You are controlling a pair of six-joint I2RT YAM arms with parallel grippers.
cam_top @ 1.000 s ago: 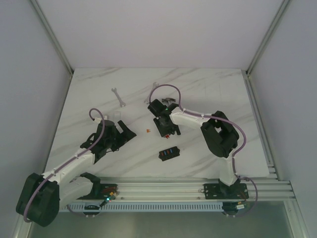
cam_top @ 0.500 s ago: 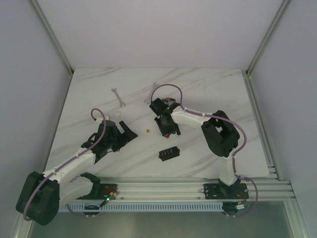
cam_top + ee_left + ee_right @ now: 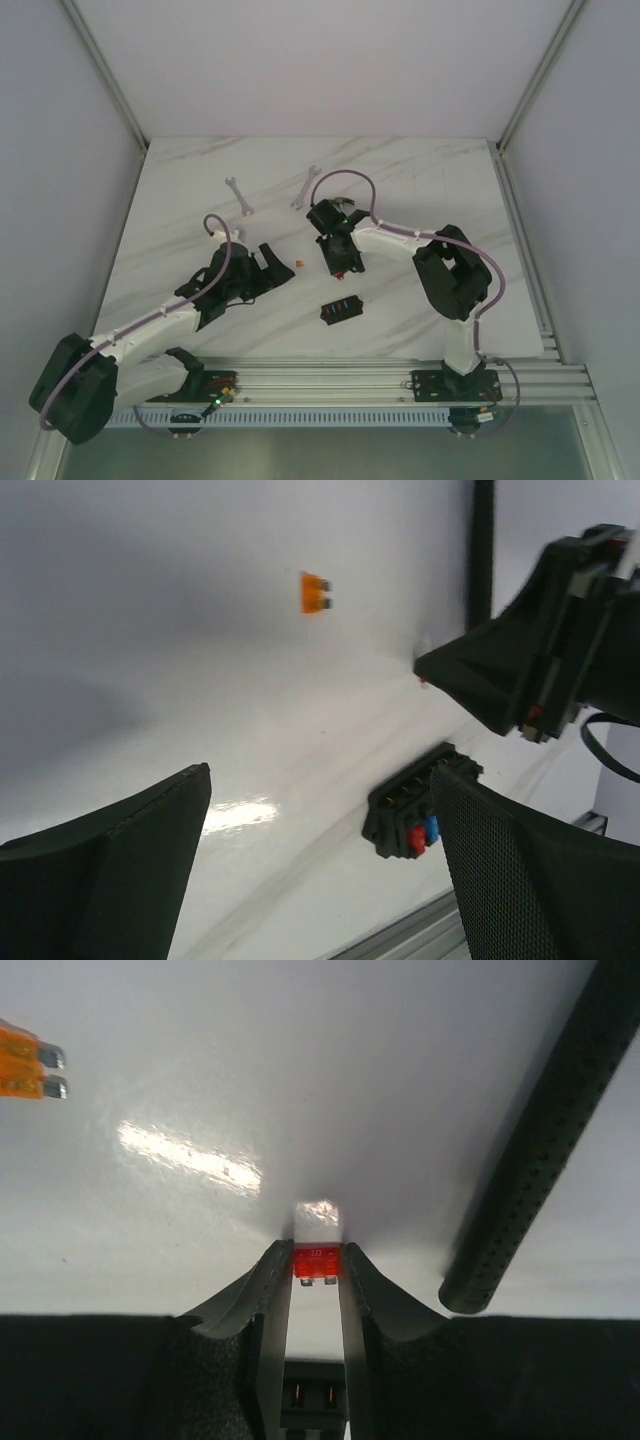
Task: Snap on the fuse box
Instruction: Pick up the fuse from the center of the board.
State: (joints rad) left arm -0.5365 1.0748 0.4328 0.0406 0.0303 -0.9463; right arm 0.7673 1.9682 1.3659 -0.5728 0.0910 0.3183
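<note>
**Right hand pinches a loose red fuse while the fuse box waits nearer the arms**

The fuse box (image 3: 341, 310) lies on the table (image 3: 430, 180) closest to the arm bases, touched by neither hand, with coloured fuses on its face. Beyond it to the left, the left hand (image 3: 266, 273) hovers with fingers spread wide and nothing between them. Past a loose orange fuse (image 3: 299, 264), the right hand (image 3: 338, 264) has its fingers drawn close, one on each side of a small red fuse (image 3: 316, 1260) standing on the table. The step looks like fetching a fuse. Next comes a lift, a carry toward the box, and a square press into a free slot.
</note>
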